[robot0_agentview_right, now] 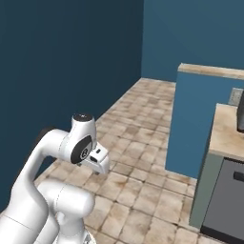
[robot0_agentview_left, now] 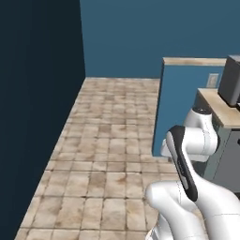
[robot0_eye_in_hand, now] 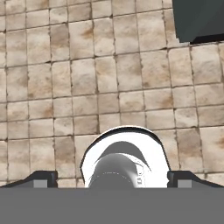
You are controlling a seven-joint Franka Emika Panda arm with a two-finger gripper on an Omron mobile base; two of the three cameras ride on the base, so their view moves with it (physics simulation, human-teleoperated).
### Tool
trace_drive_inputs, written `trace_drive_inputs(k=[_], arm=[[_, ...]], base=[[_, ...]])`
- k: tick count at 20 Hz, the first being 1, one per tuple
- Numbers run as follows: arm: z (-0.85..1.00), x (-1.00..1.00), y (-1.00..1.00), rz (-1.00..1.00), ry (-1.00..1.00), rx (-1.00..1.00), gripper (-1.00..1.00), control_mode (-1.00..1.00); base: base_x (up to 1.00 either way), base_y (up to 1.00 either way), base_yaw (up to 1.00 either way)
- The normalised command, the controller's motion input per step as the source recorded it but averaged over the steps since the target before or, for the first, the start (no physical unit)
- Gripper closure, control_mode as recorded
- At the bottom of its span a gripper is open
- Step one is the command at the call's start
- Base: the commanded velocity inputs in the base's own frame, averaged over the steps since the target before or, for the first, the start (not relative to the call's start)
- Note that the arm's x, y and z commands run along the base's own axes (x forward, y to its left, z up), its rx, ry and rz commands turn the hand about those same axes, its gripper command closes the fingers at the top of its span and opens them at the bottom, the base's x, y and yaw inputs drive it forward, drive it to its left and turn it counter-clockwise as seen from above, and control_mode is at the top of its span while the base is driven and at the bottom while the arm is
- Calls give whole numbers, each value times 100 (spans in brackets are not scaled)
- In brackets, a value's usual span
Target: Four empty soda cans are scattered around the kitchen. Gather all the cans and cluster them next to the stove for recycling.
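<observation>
Right now you have no can in sight, so where the cans are cannot be told from here; you're facing brown tiled floor (robot0_agentview_left: pixel 108 154) and blue walls (robot0_agentview_right: pixel 71 71) at the edge of the kitchen. Your arm is folded in close over the base, likely a travel posture that keeps it clear of cabinets while you drive. The gripper (robot0_eye_in_hand: pixel 112 178) points straight down at the tiles with its jaws spread wide and nothing between them, ready for a pick once a can turns up. To your right a beige counter (robot0_agentview_right: pixel 228 133) sits over a dark appliance front (robot0_agentview_right: pixel 224 200), with a dark box (robot0_agentview_left: pixel 232 82) on top; whether that front belongs to the stove you can't tell. I'd judge you're in the searching stage: turn toward the counters, where cans more likely stand.
</observation>
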Motion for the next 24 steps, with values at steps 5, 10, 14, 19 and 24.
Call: trace_drive_inputs(k=[5, 10, 14, 19, 24], arm=[[0, 0, 0, 0, 0, 0, -100, 100], [0, 0, 0, 0, 0, 0, -100, 100], [0, 0, 0, 0, 0, 0, -100, 100], [0, 0, 0, 0, 0, 0, -100, 100], [0, 0, 0, 0, 0, 0, -100, 100]], base=[[75, 11, -8], [75, 10, -8], [75, 10, -11], [75, 11, -10], [75, 16, -11]])
